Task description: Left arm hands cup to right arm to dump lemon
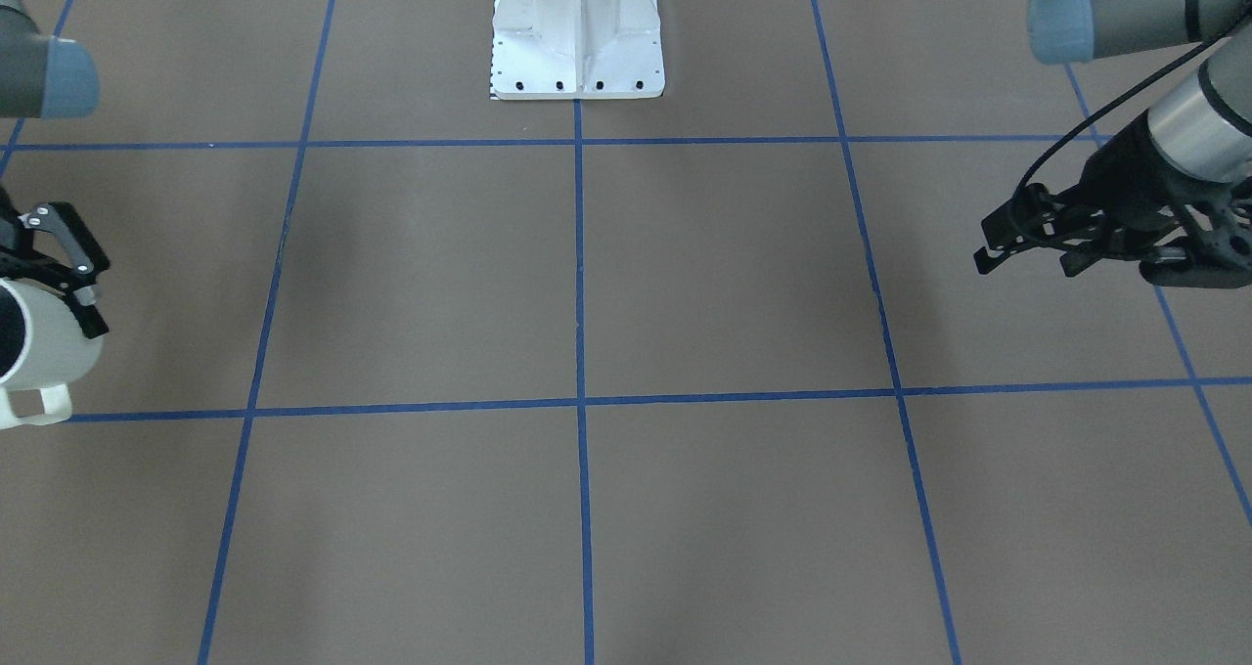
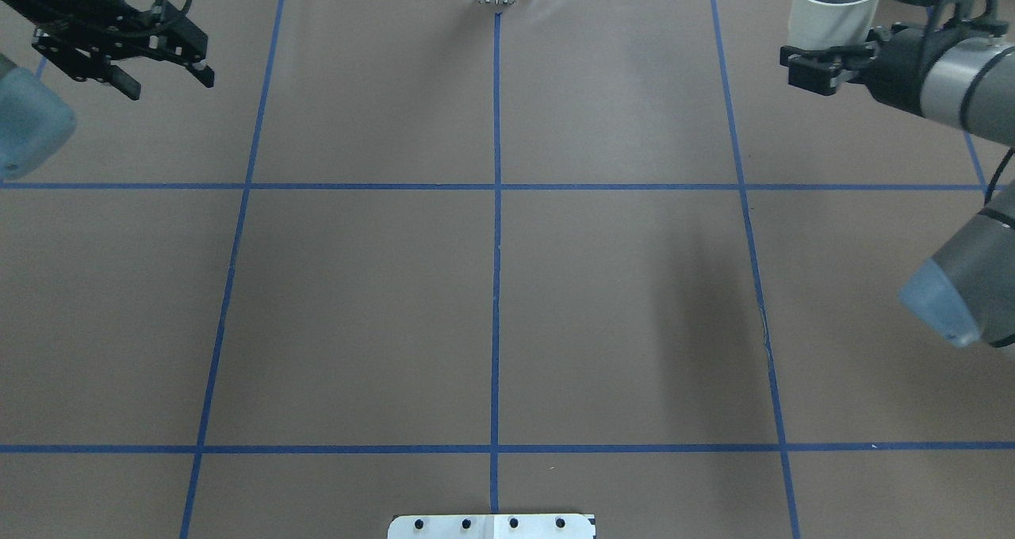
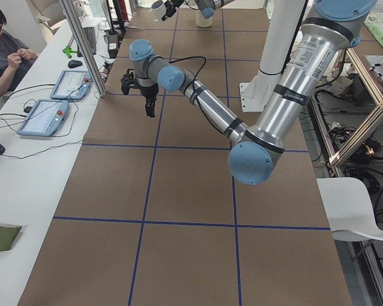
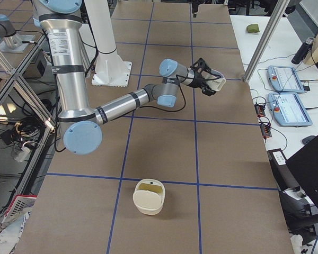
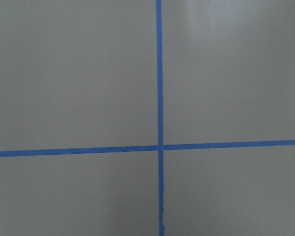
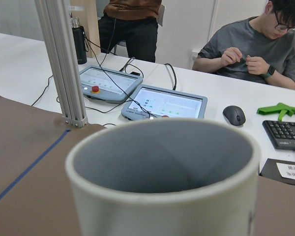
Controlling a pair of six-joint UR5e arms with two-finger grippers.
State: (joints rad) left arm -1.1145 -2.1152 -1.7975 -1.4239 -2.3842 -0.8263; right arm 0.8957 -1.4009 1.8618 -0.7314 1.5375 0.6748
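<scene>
My right gripper (image 2: 829, 57) is shut on the white cup (image 2: 837, 9) and holds it about upright, high above the table's far right corner. The cup also shows at the left edge of the front view (image 1: 44, 352), its squarish handle (image 1: 34, 406) toward the camera. In the right wrist view the cup's (image 6: 162, 167) grey inside shows no lemon. My left gripper (image 2: 165, 79) is open and empty above the far left of the table; it also shows in the front view (image 1: 1027, 259).
A cream container (image 4: 148, 197) stands on the table near its right end, with something yellow-green inside, too small to tell as lemon. The white robot base (image 1: 577, 34) stands at mid-table. Operators sit at a desk with tablets (image 6: 164, 102) beyond the far edge.
</scene>
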